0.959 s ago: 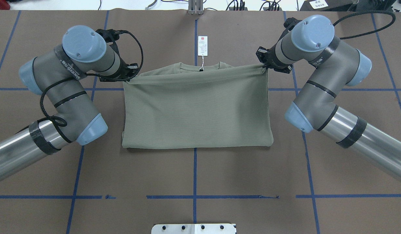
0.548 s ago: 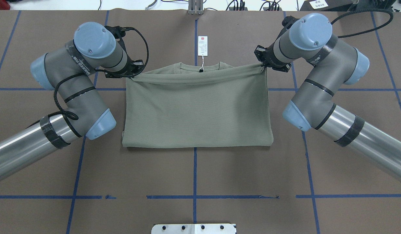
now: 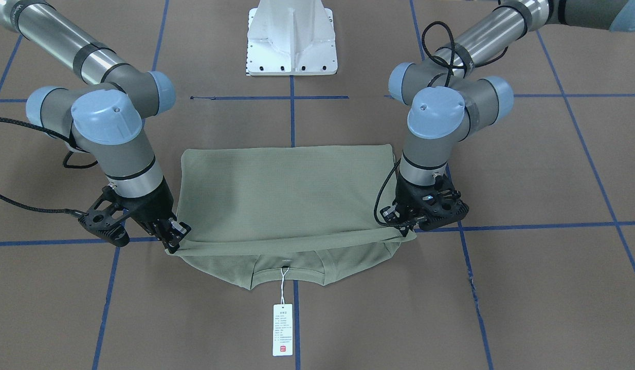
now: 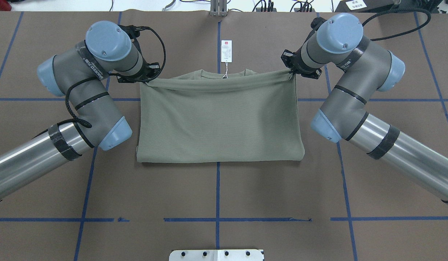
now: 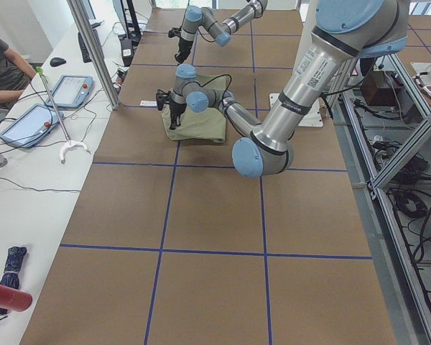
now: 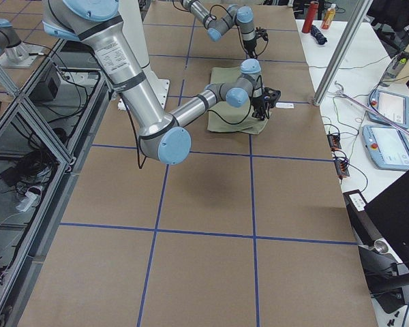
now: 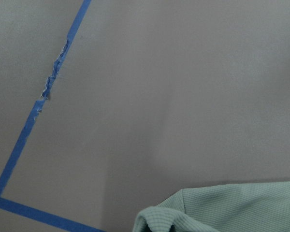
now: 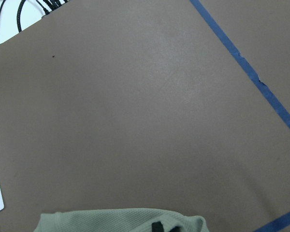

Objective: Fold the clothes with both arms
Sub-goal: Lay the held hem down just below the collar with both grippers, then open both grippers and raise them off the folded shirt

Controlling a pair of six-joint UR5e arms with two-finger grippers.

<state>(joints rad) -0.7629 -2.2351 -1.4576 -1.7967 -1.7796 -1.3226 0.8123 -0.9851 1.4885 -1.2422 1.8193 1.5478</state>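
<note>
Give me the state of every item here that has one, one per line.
sage-green shirt: folded double, upper layer's edge lifted at both corners and sagging between them, collar uncovered.
hang tag: flat on the table beyond the collar, on its string.
left gripper: shut on one lifted corner.
right gripper: shut on the other lifted corner.
</note>
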